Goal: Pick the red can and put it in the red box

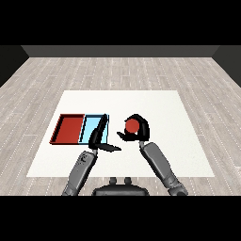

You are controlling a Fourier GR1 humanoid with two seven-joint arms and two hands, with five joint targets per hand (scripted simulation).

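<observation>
The red can (131, 125) is in my right hand (139, 129), whose fingers and thumb curl round it just right of the table's middle. The red tray (68, 129) lies at the left with the light blue tray (93, 124) beside it on its right. My left hand (98, 137) hovers over the near right corner of the light blue tray, fingers straight and thumb pointing right. The can is to the right of both trays, apart from them.
The white table (155, 108) spreads wide behind and to the right of the trays. Grey wooden floor (122, 70) surrounds it. Both forearms come in from the lower edge.
</observation>
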